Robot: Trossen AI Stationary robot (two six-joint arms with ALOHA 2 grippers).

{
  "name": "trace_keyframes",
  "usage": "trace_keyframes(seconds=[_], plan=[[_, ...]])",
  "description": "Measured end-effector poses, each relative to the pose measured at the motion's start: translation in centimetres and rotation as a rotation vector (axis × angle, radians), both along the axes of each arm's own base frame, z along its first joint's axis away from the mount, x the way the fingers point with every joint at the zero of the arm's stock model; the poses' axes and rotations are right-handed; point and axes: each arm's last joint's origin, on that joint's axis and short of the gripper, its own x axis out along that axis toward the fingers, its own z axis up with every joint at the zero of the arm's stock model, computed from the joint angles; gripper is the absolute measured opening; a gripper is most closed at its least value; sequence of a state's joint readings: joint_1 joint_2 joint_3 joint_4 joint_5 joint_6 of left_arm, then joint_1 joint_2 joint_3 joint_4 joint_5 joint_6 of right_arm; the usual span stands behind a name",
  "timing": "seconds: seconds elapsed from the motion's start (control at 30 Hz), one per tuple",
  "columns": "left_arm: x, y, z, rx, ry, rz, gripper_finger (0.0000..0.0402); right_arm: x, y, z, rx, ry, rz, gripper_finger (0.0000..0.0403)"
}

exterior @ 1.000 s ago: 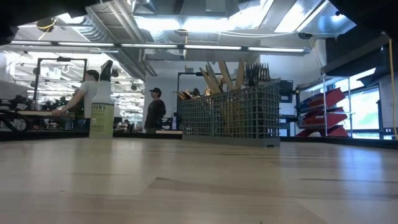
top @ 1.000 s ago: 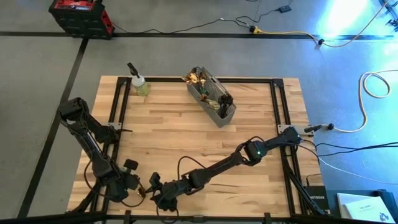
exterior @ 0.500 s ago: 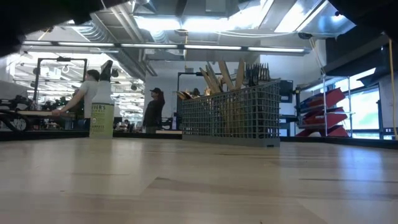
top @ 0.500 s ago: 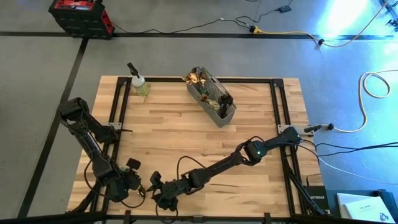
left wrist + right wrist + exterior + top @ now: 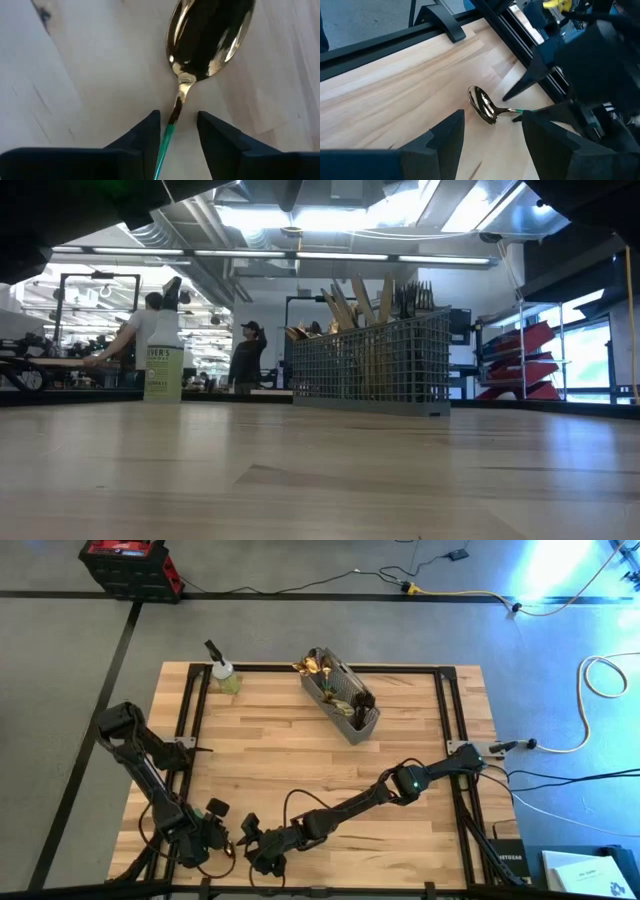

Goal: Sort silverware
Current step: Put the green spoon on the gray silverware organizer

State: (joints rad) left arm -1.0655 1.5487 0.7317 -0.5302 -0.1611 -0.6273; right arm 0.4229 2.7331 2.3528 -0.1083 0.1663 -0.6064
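A gold spoon [image 5: 207, 37] with a green handle [image 5: 164, 145] lies flat on the wood near the table's near-left corner [image 5: 232, 849]. My left gripper [image 5: 177, 125] points down over it, open, one finger on each side of the spoon's neck. My right gripper [image 5: 492, 142] reaches across from the table's right and hangs open just short of the spoon's bowl [image 5: 482, 105], nothing between its fingers. More silverware [image 5: 320, 668] stands upright in the grey mesh caddy [image 5: 370, 365] at the far middle of the table. My left gripper comes at the spoon from above, its fingers standing across the neck [image 5: 175, 112] where gold meets green. The handle runs close by one finger [image 5: 147, 135] and a gap shows on the other side. Whether that finger touches it, I cannot tell.
The caddy [image 5: 340, 695] stands aslant at the far middle. A spray bottle [image 5: 222, 675] with green liquid is at the far left corner. Black frame rails [image 5: 185, 730] run along the table's left and right sides. Bare wood lies between the caddy and my grippers. People stand in the room beyond.
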Motion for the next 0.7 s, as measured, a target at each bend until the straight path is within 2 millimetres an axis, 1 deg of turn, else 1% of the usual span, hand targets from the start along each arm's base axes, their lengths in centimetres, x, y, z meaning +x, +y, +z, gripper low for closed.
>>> trace_keyframes(seconds=[0.17, 0.27, 0.5, 0.6, 0.7], plan=[[0.3, 0.1, -0.4, 0.017, 0.011, 0.008, 0.0101, -0.1, 0.1, -0.1, -0.003, 0.008, 0.0, 0.0182], [0.3, 0.1, -0.4, 0.016, 0.014, -0.004, 0.0084, -0.1, 0.1, -0.1, -0.006, 0.014, -0.002, 0.0182], [0.3, 0.0, -0.5, 0.007, 0.021, -0.014, 0.0009, -0.1, 0.1, -0.1, -0.009, 0.012, -0.025, 0.0181], [0.3, 0.0, -0.5, 0.007, 0.014, 0.013, 0.0004, -0.7, 0.9, 0.4, -0.061, -0.005, -0.078, 0.0181], [0.5, -0.2, 0.0, -0.001, -0.015, 0.058, 0.0002, -2.1, 2.5, 2.1, -0.161, -0.01, -0.167, 0.0181]])
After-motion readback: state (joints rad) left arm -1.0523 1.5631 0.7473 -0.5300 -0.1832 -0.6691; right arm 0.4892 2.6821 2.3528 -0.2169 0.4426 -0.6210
